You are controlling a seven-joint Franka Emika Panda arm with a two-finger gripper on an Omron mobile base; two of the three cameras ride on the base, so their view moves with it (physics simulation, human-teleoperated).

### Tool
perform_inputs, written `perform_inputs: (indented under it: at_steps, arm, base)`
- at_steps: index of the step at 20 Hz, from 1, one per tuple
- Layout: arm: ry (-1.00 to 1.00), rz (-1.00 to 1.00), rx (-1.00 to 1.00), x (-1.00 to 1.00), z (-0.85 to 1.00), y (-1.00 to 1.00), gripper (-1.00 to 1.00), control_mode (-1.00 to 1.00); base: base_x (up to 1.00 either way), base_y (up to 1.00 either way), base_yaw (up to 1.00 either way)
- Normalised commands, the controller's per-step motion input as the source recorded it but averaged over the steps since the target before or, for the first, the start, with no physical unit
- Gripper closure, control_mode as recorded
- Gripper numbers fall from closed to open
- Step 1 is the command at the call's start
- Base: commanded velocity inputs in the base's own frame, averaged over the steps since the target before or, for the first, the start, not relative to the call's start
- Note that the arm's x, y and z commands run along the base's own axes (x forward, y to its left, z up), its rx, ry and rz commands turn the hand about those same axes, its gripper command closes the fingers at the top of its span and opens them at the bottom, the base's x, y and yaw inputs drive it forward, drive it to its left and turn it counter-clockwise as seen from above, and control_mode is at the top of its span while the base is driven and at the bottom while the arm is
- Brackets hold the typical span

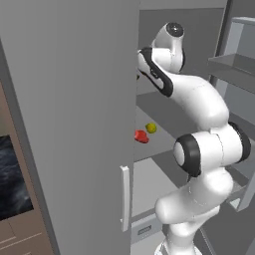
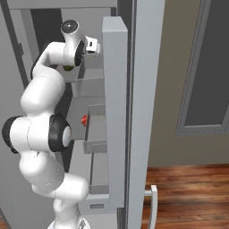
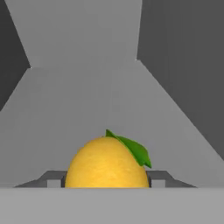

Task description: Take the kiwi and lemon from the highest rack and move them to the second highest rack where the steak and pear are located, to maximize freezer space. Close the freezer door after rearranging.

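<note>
Gripper [image 3: 107, 183] jaws clamp the lemon [image 3: 107, 164] from both sides on the highest rack [image 3: 87, 109], evidently ready to carry it down beside the steak [image 1: 141, 136] and pear [image 1: 151, 128].

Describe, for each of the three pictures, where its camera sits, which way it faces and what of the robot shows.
Left base view: behind-left, facing the freezer door; arm at right; steak, pear.
Right base view: behind-right, facing the shelves; arm at left; steak.
Hand view: on the hand, along the gripper, shut on the lemon.
Both base views share the steak.
</note>
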Motion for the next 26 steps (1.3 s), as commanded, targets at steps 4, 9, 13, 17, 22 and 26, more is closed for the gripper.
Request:
perform_inputs:
  at_steps: [4, 9, 13, 17, 22, 26]
  arm:
    - [-0.39, 0.0, 0.0, -1.0, -0.04, 0.0, 1.0, -1.0]
    - [-0.17, 0.0, 0.0, -1.0, 0.0, 0.0, 1.0, -1.0]
    - [0.0, 0.0, 0.0, -1.0, 0.0, 0.0, 1.0, -1.0]
    - [0.0, 0.0, 0.0, -1.0, 0.0, 0.0, 1.0, -1.0]
    - [0.04, 0.0, -0.04, -0.86, -0.24, 0.0, 1.0, -1.0]
    - [0.34, 0.0, -0.32, -0.34, -0.74, 0.0, 1.0, -1.0]
  base:
    - [0.0, 0.0, 0.0]
    - [0.0, 0.0, 0.0]
    - [0.0, 0.0, 0.0]
    - [0.0, 0.0, 0.0]
    - [0.0, 0.0, 0.0]
    - [0.0, 0.0, 0.0]
